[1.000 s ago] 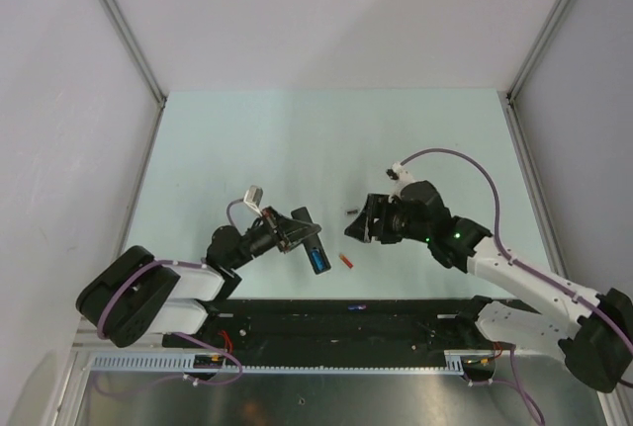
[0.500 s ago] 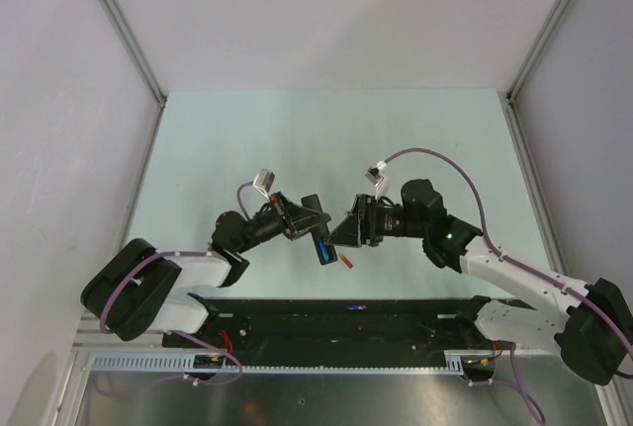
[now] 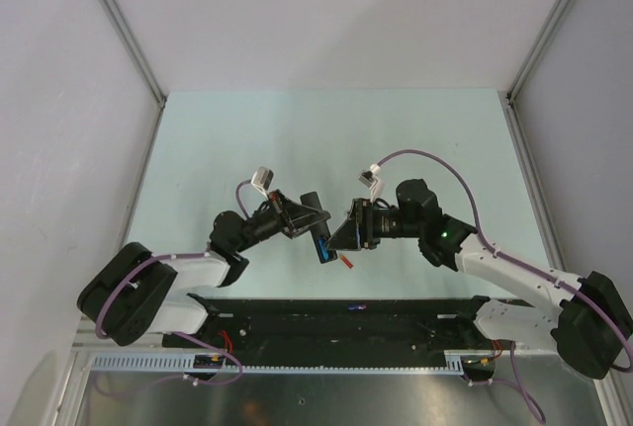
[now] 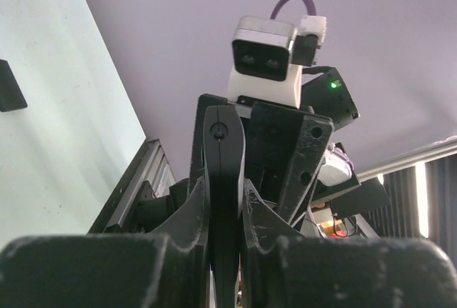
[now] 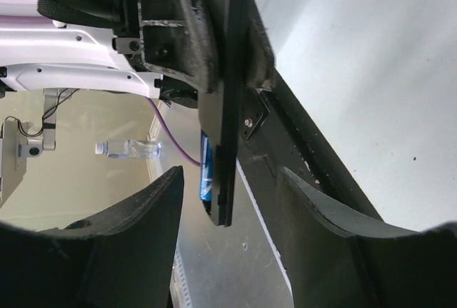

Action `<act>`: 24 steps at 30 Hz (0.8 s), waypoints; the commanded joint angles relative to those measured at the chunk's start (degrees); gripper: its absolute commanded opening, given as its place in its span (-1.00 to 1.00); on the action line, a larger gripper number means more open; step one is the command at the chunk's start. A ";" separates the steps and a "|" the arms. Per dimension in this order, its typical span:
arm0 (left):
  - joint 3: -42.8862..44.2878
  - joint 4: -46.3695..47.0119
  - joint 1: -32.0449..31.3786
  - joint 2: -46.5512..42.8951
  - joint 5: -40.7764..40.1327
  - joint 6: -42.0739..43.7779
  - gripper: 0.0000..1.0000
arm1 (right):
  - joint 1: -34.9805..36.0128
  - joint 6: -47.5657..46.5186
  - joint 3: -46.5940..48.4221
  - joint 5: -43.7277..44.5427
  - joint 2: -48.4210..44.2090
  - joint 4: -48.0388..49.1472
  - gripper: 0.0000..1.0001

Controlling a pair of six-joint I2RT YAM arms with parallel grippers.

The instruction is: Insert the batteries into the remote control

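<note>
My left gripper (image 3: 300, 220) is shut on the remote control (image 3: 313, 220), a slim black bar held off the table. In the left wrist view the remote (image 4: 223, 143) stands edge-on between the fingers. A bright blue battery (image 3: 322, 248) sits in the remote's lower end; it also shows in the right wrist view (image 5: 206, 172). My right gripper (image 3: 341, 234) is open and empty, and its fingers (image 5: 121, 244) flank the remote's tip (image 5: 227, 129) without touching it. A red-orange battery (image 3: 345, 261) lies on the table just below both grippers. Other batteries are hidden.
A small dark flat piece (image 4: 8, 86) lies on the pale green table (image 3: 297, 139). A black rail (image 3: 346, 312) runs along the near edge with a small blue item (image 3: 356, 304) on it. Grey walls stand on both sides.
My right gripper has swung left, up to the remote. My left gripper has lifted the remote and carried it right toward the right gripper. The two now meet mid-table.
</note>
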 commanded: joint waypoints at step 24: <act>1.60 17.50 0.27 -2.93 -0.09 0.56 -1.00 | 2.63 -5.52 2.08 10.21 -1.68 -10.54 0.14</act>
